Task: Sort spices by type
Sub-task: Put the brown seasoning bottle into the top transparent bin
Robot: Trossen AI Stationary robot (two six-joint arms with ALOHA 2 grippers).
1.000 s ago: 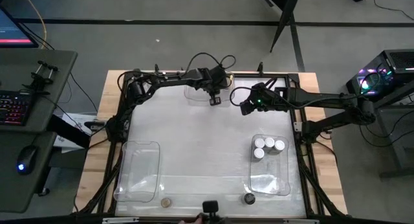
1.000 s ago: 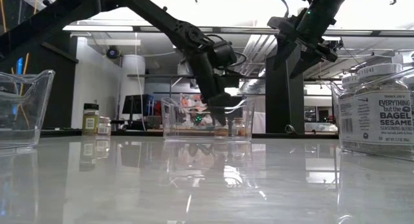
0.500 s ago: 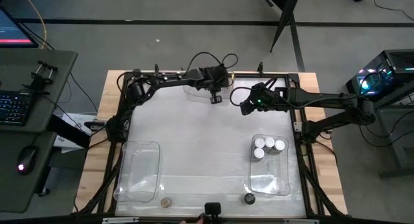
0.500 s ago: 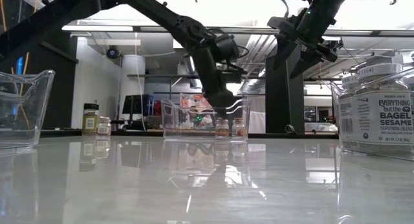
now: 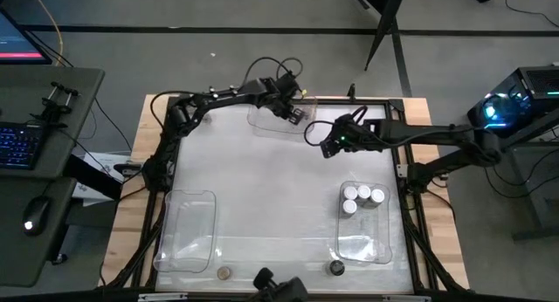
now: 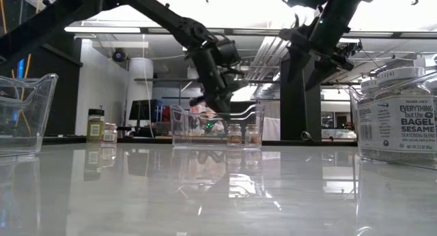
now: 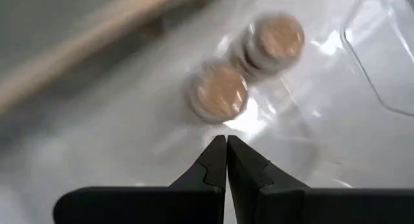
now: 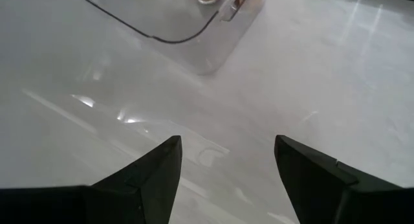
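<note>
Two tan-lidded spice jars (image 7: 220, 93) (image 7: 277, 39) stand side by side on the floor of the clear far bin (image 5: 269, 120); the low view shows them at the bin's right end (image 6: 243, 134). My left gripper (image 7: 226, 143) is shut with nothing in it and hangs above the bin (image 5: 295, 116), clear of the jars. Farther right, my right gripper (image 8: 226, 159) is open over bare table (image 5: 320, 147), holding nothing. White-lidded jars (image 5: 362, 197) stand in the near right bin (image 5: 367, 245). A tan-lidded jar (image 5: 224, 272) and a black-lidded jar (image 5: 336, 267) stand on the table by its near edge.
A clear bin (image 5: 186, 232) with nothing in it lies at the near left. In the low view a large white-lidded jar (image 6: 396, 120) in the near right bin fills the right side. A wooden frame (image 5: 153, 106) rims the table. Bare room lies in the table's middle.
My left gripper has risen out of the far bin's right end, drifted toward the table's far edge and rolled about its own axis, staying shut. The tan-lidded jar it stood over now shows beside the other one.
</note>
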